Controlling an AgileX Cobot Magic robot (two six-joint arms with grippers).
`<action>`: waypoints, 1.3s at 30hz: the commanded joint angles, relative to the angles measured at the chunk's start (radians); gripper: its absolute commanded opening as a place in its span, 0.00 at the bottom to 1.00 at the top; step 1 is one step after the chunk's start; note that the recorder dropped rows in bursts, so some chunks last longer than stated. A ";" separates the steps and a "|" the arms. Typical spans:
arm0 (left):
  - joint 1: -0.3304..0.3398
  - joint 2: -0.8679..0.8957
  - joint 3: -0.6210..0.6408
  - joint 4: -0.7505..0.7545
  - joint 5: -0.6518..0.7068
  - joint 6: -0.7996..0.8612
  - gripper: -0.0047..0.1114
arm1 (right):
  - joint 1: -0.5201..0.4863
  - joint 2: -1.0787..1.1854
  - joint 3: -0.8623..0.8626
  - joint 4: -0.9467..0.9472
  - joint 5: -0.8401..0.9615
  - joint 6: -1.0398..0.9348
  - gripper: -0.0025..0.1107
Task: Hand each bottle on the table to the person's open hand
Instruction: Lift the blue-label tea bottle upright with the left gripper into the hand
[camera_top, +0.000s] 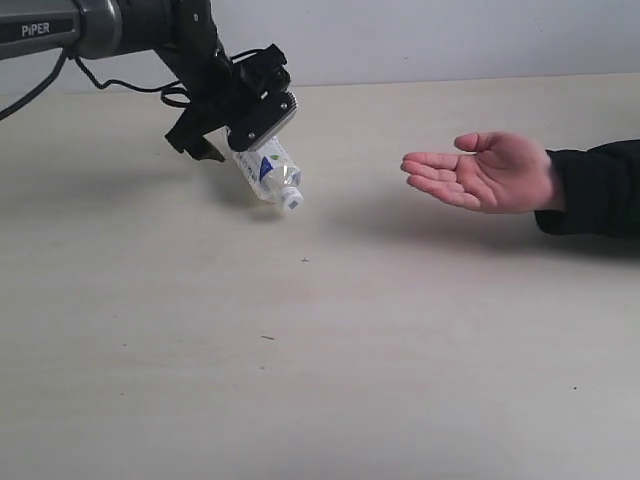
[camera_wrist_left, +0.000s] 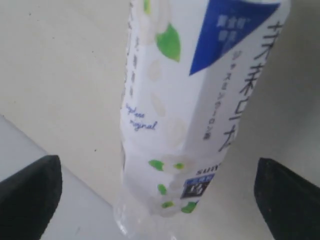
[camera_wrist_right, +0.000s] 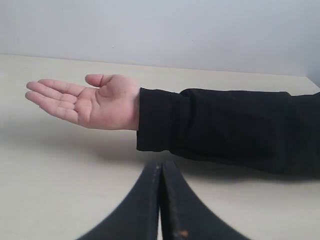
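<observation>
A clear bottle (camera_top: 268, 172) with a white label and blue triangle lies on the table (camera_top: 300, 360), white cap pointing to the near side. My left gripper (camera_top: 248, 140) is open around its far end. In the left wrist view this bottle (camera_wrist_left: 195, 110) fills the space between the dark fingers (camera_wrist_left: 30, 192). The person's open hand (camera_top: 482, 173) waits palm up to the right of the bottle, apart from it. My right gripper (camera_wrist_right: 160, 167) is shut on nothing, low over the table in front of the hand (camera_wrist_right: 85, 102). The other bottles are out of view.
The person's black sleeve (camera_top: 595, 190) reaches in from the right edge and lies across the right wrist view (camera_wrist_right: 225, 127). A pale wall runs behind the table's far edge. A black cable trails from the left arm (camera_top: 120, 85).
</observation>
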 joint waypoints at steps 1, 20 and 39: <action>-0.017 0.032 0.002 -0.001 -0.078 0.000 0.92 | -0.003 -0.005 0.005 -0.003 -0.003 -0.006 0.02; -0.032 0.043 0.002 -0.001 -0.091 -0.007 0.05 | -0.003 -0.005 0.005 -0.003 -0.003 -0.006 0.02; -0.080 -0.146 0.002 -0.001 0.186 -0.418 0.04 | -0.003 -0.005 0.005 -0.003 -0.003 -0.006 0.02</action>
